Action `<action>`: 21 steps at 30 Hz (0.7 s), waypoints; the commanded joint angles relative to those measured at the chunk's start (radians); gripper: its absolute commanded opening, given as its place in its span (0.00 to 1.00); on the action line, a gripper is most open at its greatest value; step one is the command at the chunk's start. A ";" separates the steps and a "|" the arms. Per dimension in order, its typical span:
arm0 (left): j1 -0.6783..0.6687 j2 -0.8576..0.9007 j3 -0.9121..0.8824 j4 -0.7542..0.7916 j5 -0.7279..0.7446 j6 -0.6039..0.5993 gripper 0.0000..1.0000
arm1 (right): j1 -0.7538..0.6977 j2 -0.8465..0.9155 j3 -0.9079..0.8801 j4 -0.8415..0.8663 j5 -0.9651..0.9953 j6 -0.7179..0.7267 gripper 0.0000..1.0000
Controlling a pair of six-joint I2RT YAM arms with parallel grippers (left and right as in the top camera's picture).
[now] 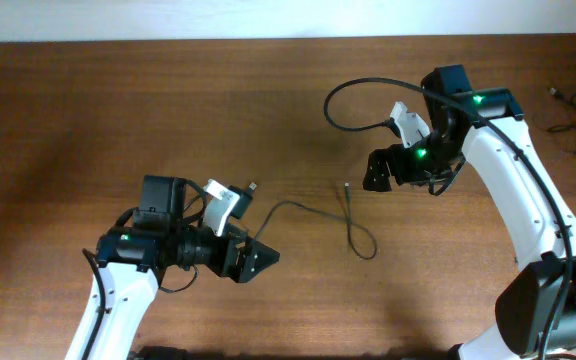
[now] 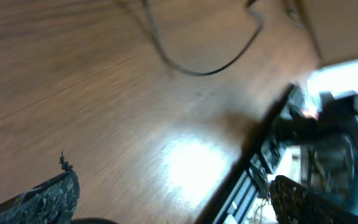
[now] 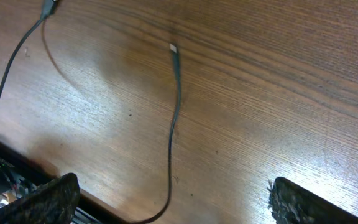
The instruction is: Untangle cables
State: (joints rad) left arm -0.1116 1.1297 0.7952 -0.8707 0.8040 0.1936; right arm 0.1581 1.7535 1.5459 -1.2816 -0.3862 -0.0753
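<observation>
**Cropped, blurred, unresolved**

The left wrist view is smeared by blur throughout. There a cable loop (image 2: 197, 67) is cut by the top edge, and the left gripper (image 2: 173, 183) is seen only as two finger stubs cropped at the bottom. In the right wrist view, one cable (image 3: 174, 124) is lost past the bottom edge, a second strand (image 3: 5, 81) past the left. Overhead, the far cable (image 1: 560, 97) is clipped by the right edge; its detail is too small to be made out.
</observation>
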 commanded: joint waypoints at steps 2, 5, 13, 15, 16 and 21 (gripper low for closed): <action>0.003 0.010 0.002 -0.029 -0.134 0.113 0.99 | 0.006 -0.007 -0.007 -0.004 -0.012 -0.003 0.99; 0.003 0.054 0.002 0.101 -0.402 -0.516 0.99 | 0.006 -0.007 -0.007 -0.103 -0.077 -0.003 0.98; -0.294 0.367 0.002 0.015 0.199 -0.185 0.99 | 0.006 -0.007 -0.007 -0.119 -0.077 -0.003 0.98; -0.309 0.373 0.003 0.103 0.412 0.045 0.99 | 0.006 -0.007 -0.007 -0.113 -0.077 -0.003 0.98; -0.301 0.373 0.003 0.181 0.446 0.043 0.99 | 0.006 -0.007 -0.007 -0.114 -0.077 -0.003 0.98; -0.148 0.373 0.003 0.448 0.354 -0.164 0.99 | 0.006 -0.007 -0.007 -0.113 -0.074 -0.002 0.98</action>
State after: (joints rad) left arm -0.3164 1.5024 0.7921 -0.4290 1.2877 0.1631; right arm 0.1581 1.7535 1.5440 -1.3945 -0.4477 -0.0750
